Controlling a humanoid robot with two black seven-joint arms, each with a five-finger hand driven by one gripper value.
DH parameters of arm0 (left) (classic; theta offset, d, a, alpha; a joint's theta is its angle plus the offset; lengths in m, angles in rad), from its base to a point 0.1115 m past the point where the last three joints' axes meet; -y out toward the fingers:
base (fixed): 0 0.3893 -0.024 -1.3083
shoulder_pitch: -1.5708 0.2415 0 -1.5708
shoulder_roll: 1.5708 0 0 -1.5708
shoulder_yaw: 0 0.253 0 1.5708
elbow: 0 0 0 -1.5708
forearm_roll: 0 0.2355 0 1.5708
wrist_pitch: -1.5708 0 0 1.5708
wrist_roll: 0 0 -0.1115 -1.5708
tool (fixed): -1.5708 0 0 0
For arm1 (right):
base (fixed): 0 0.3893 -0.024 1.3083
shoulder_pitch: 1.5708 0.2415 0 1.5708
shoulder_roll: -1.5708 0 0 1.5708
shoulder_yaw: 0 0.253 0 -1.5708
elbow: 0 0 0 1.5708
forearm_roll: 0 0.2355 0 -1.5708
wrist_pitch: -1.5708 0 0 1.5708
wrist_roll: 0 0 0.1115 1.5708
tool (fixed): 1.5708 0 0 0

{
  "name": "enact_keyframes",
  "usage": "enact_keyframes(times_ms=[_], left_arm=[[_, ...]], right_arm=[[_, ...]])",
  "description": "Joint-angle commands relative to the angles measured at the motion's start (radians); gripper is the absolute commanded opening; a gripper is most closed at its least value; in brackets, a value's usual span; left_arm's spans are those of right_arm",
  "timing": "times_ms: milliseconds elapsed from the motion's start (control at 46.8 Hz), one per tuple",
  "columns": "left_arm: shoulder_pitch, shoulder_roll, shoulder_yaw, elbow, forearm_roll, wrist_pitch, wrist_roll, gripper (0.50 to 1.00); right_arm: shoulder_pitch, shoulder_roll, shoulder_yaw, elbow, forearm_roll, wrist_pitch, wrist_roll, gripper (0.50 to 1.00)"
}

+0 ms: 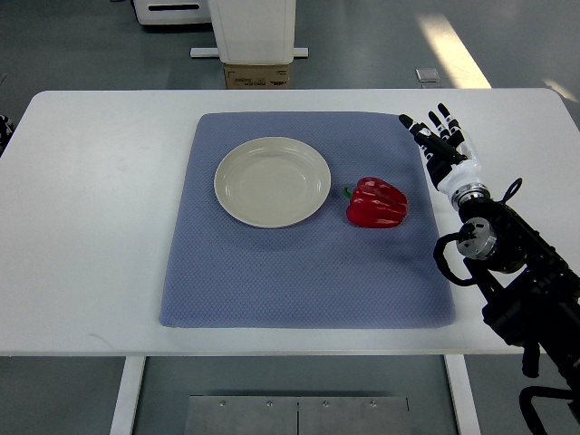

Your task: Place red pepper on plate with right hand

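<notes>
A red pepper point(377, 203) with a short green stem lies on its side on the blue mat point(299, 272), just right of the cream plate point(272, 181). The plate holds nothing. My right hand point(439, 136) hovers over the mat's right edge, up and to the right of the pepper and apart from it. Its fingers are stretched out, pointing away toward the far-left, holding nothing. The black forearm point(517, 272) runs in from the lower right. No left arm shows.
The white table point(91, 227) carries only the mat. Beyond its far edge stand a white machine base point(254, 32) and a cardboard box point(258, 76) on the floor.
</notes>
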Motion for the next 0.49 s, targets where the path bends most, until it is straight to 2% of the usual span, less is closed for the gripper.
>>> enact_keyframes(times_ms=[0,470], left_arm=[[0.000,0.000,0.000,0.000,0.000,0.000,0.000,1.000],[0.000,0.000,0.000,0.000,0.000,0.000,0.000,1.000]], right_arm=[[0.001,0.000,0.000,0.000,0.000,0.000,0.000,1.000],[0.003,0.000,0.000,0.000,0.000,0.000,0.000,1.000]])
